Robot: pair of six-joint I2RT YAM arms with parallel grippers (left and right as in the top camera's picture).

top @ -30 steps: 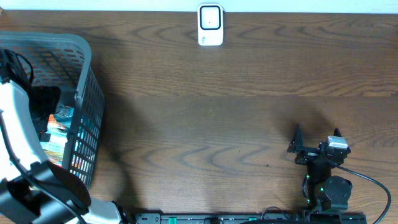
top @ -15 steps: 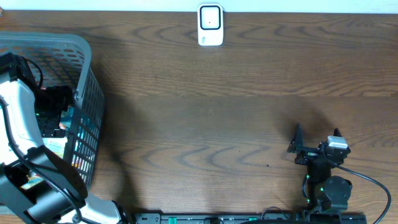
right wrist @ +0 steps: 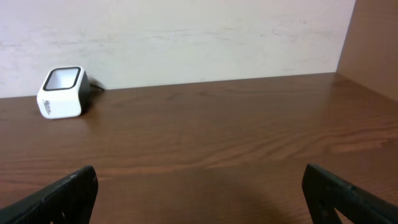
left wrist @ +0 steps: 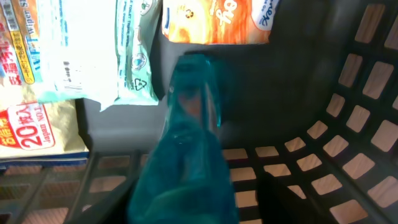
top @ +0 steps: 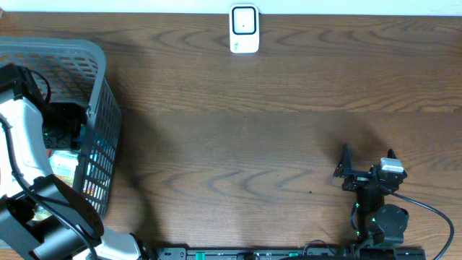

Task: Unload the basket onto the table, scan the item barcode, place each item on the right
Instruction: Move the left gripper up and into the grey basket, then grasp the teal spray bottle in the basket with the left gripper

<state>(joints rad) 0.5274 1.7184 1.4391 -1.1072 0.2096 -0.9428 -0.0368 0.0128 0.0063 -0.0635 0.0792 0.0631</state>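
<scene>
1. My left arm [top: 22, 144] comes in from the near left and over the rim of the grey basket [top: 97, 87], which stands at the left edge of the surface [top: 253, 130]; the left gripper [top: 65, 124] is down inside the basket, close to its right wall.
2. In the left wrist view a teal item [left wrist: 186, 155] fills the middle, translucent, blurred and very close to the lens; it lies inside the basket; I cannot tell what kind of pack it is, and I see no barcode on it.
3. I cannot make out the left gripper's fingers in that view; so I cannot tell how wide it stands, nor whether it has hold of the teal item.
4. Beyond the teal item lie other goods: a white packet [left wrist: 74, 50] with fine print at the left; under it a packet with a red "20" [left wrist: 28, 130]; an orange packet [left wrist: 217, 22] at the top edge; the basket's dark slotted wall runs down the right.
5. The scanner [top: 244, 29], white, stands at the far edge of the surface near the centre, well apart from the basket.
6. The right gripper [top: 368, 157] sits at the near right over bare surface; it is spread wide with nothing in it; its two dark fingers [right wrist: 62, 193] show at the lower corners of the right wrist view, facing the scanner.
</scene>
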